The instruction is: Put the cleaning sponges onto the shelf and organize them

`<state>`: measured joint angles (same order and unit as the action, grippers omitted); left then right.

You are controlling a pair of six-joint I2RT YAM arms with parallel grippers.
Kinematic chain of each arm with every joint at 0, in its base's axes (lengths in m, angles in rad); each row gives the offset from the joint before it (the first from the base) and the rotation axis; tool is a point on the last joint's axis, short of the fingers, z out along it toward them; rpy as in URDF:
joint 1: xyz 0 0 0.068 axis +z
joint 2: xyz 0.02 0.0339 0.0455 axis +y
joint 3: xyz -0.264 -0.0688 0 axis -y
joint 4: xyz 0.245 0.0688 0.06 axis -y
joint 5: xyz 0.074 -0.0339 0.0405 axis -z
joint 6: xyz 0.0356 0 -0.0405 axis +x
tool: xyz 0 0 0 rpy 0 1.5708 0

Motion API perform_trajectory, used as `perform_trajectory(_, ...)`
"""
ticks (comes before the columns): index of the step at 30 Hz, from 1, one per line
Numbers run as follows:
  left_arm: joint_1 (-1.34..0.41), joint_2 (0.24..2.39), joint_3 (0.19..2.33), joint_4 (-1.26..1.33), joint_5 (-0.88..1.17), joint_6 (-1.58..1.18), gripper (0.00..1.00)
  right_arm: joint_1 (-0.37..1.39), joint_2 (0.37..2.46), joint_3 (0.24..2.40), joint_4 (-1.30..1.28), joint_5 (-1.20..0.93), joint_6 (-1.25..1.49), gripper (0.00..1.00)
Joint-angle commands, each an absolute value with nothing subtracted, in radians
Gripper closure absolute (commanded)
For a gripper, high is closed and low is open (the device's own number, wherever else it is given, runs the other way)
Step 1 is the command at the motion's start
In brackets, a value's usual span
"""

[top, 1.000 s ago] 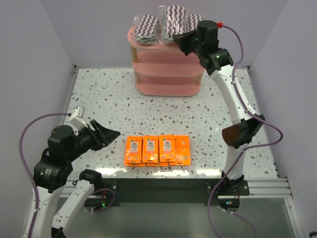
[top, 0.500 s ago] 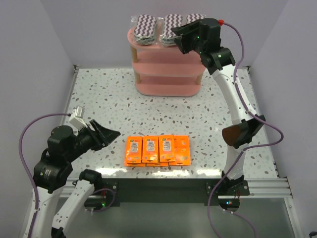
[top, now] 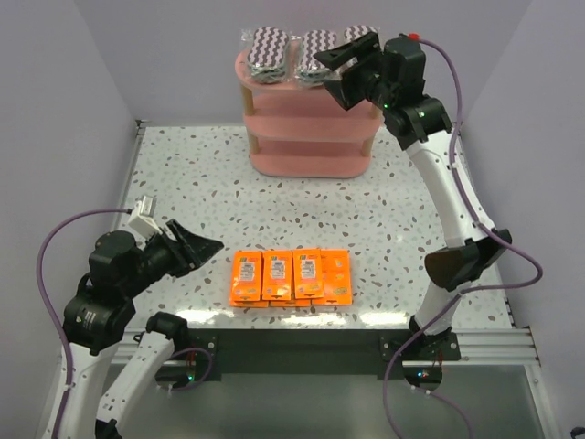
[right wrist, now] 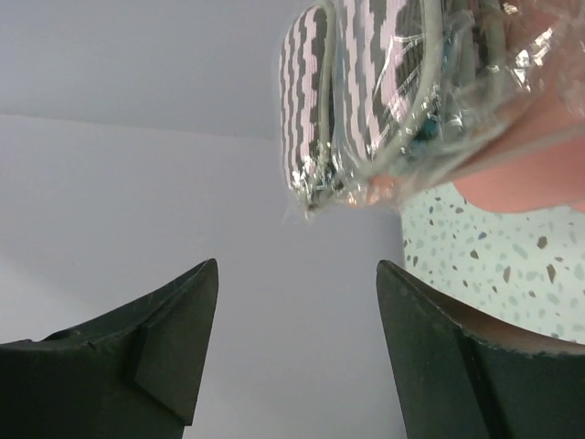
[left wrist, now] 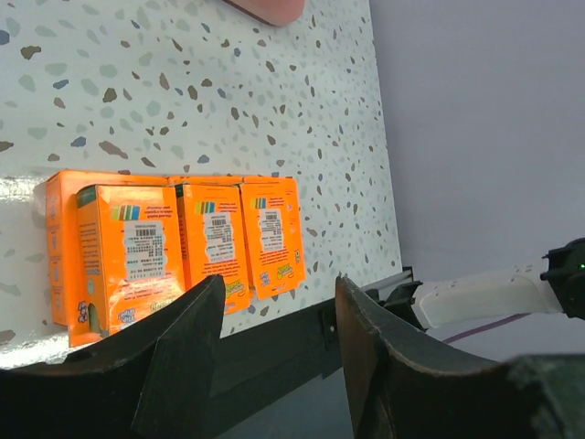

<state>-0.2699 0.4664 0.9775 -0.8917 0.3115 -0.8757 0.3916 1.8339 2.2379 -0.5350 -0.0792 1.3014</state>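
**A:** Where are the sponges?

**B:** Zigzag packs (top: 270, 52) are on the top board of the pink shelf (top: 306, 137), side by side. The left and middle ones are plain to see. The right one is mostly hidden behind the right arm in the top view. The lower two boards are bare as far as I can see.

**A:** And the orange ones?

**B:** The orange packets (top: 292, 277) sit in a tight row on the desk (top: 384, 210), touching each other near the front edge. They're well apart from the shelf. Some seem to overlap at the right end, so I can't give an exact count.

**A:** Right end effector?

**B:** The right end effector (top: 327, 71) is up at the top board, just in front of its right end. Its jaws are spread wide with nothing between them. In the right wrist view a wrapped zigzag pack lies on the pink board, above and to the right of the fingers (right wrist: 174, 338) and clear of both.

**A:** Left?

**B:** The left end effector (top: 206, 251) hangs over the desk just left of the orange row, pointing toward it. Its jaws are apart and it's gripping nothing. In the left wrist view the packets are beyond the fingertips, not touching them.
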Motion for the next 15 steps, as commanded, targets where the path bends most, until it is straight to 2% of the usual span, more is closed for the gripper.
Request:
perform_trajectory(1,-0.272,0.477,0.951,-0.828,0.345,-0.888,0.43,0.384,1.668,2.162,-0.528,-0.117,1.201,0.26)
perform_trajectory(3,-0.272,0.485,0.945,-0.813,0.354,-0.888,0.43,0.383,1.625,2.077,-0.52,-0.132,1.161,0.26)
perform_trajectory(6,-0.272,0.494,0.942,-0.801,0.356,-0.877,0.43,0.383,1.524,1.976,-0.544,-0.13,1.095,0.32)
perform_trajectory(8,-0.272,0.502,0.925,-0.781,0.368,-0.871,0.43,0.383,1.447,1.892,-0.604,-0.123,1.021,0.43)
perform_trajectory(10,-0.272,0.508,0.913,-0.764,0.377,-0.867,0.44,0.383,1.395,1.78,-0.633,-0.132,0.926,0.46)
perform_trajectory(12,-0.272,0.521,0.879,-0.742,0.384,-0.855,0.44,0.383,1.316,1.705,-0.696,-0.168,0.85,0.46)
perform_trajectory(15,-0.272,0.549,0.83,-0.738,0.379,-0.813,0.44,0.391,1.209,1.539,-0.819,-0.225,0.712,0.37)
